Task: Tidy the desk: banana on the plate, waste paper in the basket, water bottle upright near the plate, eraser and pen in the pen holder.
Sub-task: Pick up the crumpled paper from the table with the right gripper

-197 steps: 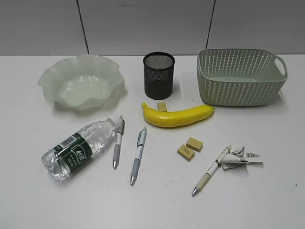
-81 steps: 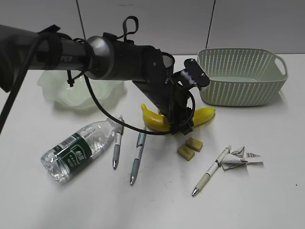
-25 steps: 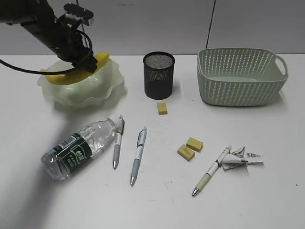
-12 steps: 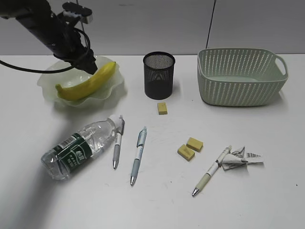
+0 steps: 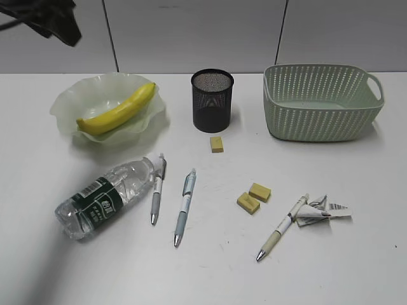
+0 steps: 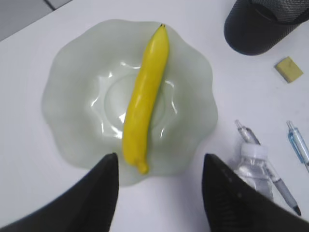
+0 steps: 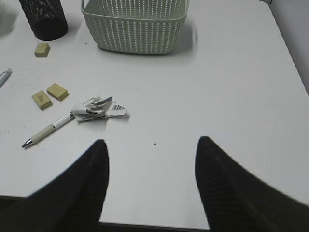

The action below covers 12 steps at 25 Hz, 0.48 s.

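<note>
The banana (image 5: 117, 108) lies in the pale green wavy plate (image 5: 67, 105); both also show in the left wrist view, banana (image 6: 145, 94) and plate (image 6: 72, 96). My left gripper (image 6: 159, 162) is open and empty, high above the plate's near rim; its arm (image 5: 54, 18) shows at the exterior view's top left. The water bottle (image 5: 105, 197) lies on its side. Three pens (image 5: 157, 189) (image 5: 184, 206) (image 5: 282, 227), three yellow erasers (image 5: 217, 144) (image 5: 259, 191) (image 5: 247, 203) and the waste paper (image 5: 321, 211) lie on the desk. The pen holder (image 5: 212, 100) and basket (image 5: 321, 101) stand at the back. My right gripper (image 7: 150, 150) is open, empty, near the desk's front edge.
The desk's right edge (image 7: 285, 43) and front edge (image 7: 154, 223) show in the right wrist view, with the basket (image 7: 135, 24), waste paper (image 7: 96, 110) and one pen (image 7: 48, 129) ahead of the right gripper.
The left gripper carried the banana from the desk's middle to the plate, let it go, and has moved away to the left, almost out of the exterior view.
</note>
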Available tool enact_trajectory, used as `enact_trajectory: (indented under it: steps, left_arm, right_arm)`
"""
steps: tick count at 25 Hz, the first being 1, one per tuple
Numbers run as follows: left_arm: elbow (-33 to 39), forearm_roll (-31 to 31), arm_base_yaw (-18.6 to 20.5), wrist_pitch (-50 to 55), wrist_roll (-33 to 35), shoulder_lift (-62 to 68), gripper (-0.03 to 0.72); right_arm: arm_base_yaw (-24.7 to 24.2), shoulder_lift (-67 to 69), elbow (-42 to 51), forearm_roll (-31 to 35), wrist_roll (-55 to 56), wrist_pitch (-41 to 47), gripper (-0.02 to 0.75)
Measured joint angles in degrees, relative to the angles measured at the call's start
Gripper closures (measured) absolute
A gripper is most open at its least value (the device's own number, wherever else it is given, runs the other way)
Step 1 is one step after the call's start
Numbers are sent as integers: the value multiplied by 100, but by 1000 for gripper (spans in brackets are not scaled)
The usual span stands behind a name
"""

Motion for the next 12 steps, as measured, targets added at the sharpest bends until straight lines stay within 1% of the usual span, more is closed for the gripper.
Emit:
enact_trajectory:
  steps: [2,4,8,10,12]
  left_arm:
    - [0,302,0,364,-250,-408,272]
    - [0,479,0,673,-409,-855,272]
    - [23,543,0,808,-635,-1752,272]
    - [139,549,0,808,-771,-2237,272]
    - [399,549,0,810,-827,-2818,272]
  right_arm:
    - [0,0,0,0,0,0,281]
    - [0,0,0,0,0,0,281]
    - [0,0,0,0,0,0,281]
    - [0,0,0,0,0,0,281]
    - [0,0,0,0,0,0,281]
